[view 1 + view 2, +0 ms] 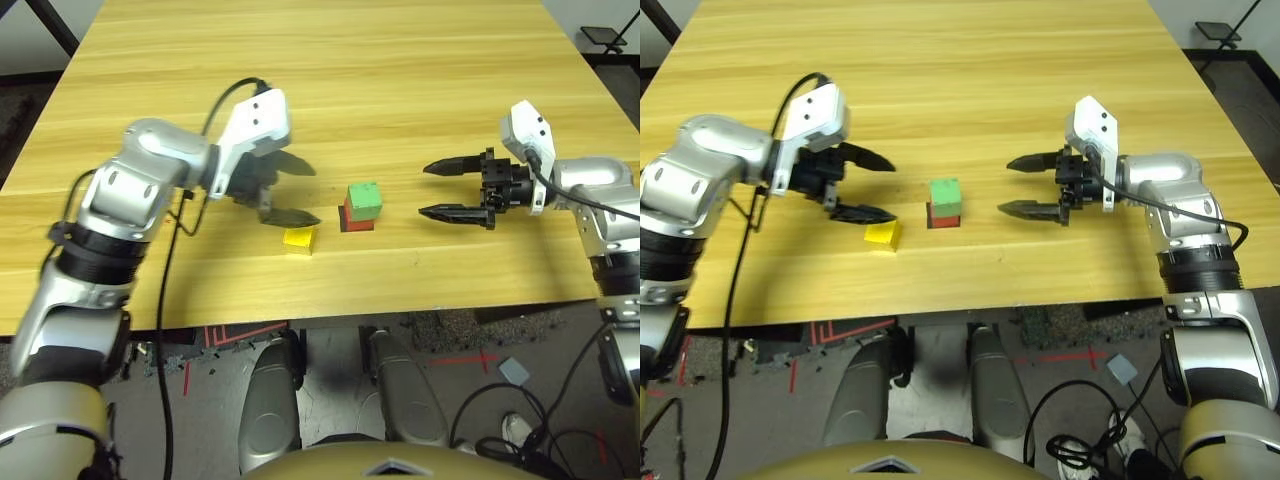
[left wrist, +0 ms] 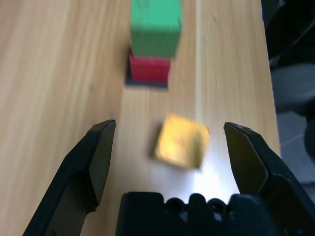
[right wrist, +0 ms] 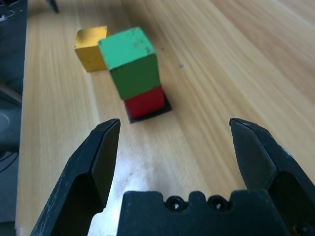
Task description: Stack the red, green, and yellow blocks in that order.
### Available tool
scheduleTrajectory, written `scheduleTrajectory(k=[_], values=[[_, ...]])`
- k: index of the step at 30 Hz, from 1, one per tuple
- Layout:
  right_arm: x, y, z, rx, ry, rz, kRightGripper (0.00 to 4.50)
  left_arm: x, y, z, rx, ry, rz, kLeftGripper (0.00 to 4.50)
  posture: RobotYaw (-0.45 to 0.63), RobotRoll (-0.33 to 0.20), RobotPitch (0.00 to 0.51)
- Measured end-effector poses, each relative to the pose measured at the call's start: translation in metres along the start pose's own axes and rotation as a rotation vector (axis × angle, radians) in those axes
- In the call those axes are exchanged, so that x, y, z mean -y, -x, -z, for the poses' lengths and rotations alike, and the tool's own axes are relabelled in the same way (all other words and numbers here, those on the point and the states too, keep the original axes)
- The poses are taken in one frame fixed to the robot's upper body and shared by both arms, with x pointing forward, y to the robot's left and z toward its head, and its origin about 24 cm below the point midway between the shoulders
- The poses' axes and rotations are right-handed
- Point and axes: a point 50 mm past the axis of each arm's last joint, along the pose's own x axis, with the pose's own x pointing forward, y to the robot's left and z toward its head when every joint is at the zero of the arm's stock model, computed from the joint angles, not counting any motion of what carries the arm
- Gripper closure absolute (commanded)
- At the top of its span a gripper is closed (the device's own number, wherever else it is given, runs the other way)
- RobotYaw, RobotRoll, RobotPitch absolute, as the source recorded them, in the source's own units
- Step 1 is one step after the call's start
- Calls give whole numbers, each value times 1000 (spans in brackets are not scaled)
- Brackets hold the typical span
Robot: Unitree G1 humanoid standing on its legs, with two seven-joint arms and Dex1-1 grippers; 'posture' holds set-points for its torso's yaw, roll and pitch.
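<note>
The green block [image 1: 364,198] sits on top of the red block [image 1: 356,220] near the middle of the table, and the red one rests on a flat black patch [image 3: 167,109]. To their left the yellow block [image 1: 299,240] lies on the wood, turned at an angle. My left gripper [image 1: 315,194] is open just above and behind the yellow block, holding nothing. In the left wrist view the yellow block [image 2: 179,141] shows between the spread fingers. My right gripper [image 1: 423,190] is open to the right of the stack, pointing at it and clear of it.
The wooden table [image 1: 330,80] stretches far back behind the blocks. Its front edge [image 1: 400,310] runs close below them. A black cable [image 1: 170,260] hangs from my left arm over that edge.
</note>
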Motion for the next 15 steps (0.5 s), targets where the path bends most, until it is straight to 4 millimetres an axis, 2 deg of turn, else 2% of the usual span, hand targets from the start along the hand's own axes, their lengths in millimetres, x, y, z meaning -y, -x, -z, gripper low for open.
scheduleTrajectory(k=[6,10,15], values=[[3,-3,-3,6,10,-8,0,1,-4,14,16,-9,-14,13,55,-15,226],[3,-3,-3,4,8,-12,0,-3,-10,32,24,17,-30,13,41,-24,227],[3,0,-3,-4,7,-13,0,-4,-19,39,27,-28,-15,13,26,-31,225]])
